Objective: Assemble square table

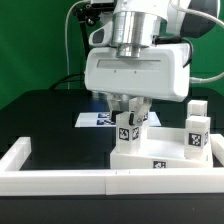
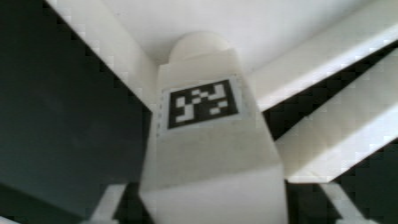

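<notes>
Arm vertical, wrist down; gripper [image 1: 128, 117] fingers [image 1: 136, 108] opening around leg [image 2: 214, 130].

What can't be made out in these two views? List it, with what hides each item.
- Exterior view: the gripper fingertips and where the leg meets the tabletop; the wrist housing and the leg itself cover them.
- Exterior view: the marker board is partly hidden behind the arm.
- Wrist view: the leg fills the middle of the frame, hiding what lies behind it; the surroundings are blurred.

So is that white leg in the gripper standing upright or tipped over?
Upright. The leg stands vertically between the fingers of the gripper, its lower end at the tabletop slab.
</notes>
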Controlling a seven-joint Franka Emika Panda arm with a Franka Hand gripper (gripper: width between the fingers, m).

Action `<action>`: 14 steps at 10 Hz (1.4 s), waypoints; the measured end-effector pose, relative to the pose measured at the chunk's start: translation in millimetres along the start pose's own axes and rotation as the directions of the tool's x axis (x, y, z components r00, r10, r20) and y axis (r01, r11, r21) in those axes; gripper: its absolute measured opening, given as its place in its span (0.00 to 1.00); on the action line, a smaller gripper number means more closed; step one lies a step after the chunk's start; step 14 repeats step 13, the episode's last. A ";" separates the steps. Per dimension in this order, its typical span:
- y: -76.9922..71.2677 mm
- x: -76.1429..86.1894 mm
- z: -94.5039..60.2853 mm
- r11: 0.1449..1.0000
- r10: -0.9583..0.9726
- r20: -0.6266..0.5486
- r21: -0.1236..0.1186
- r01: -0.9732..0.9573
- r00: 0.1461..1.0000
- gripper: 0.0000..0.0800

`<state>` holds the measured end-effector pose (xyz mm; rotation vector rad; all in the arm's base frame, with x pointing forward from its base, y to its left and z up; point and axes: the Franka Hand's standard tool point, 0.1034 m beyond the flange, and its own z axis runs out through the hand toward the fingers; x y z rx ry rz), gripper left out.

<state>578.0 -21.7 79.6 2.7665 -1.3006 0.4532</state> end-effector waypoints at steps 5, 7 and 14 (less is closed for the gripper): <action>1.7 0.7 0.4 1.000 0.004 0.000 -0.002 -0.004 1.000 0.75; 1.7 0.7 0.4 1.000 0.004 0.000 -0.002 -0.004 1.000 0.80; 0.0 -1.7 -25.2 0.998 -0.055 0.014 0.044 0.054 0.998 0.81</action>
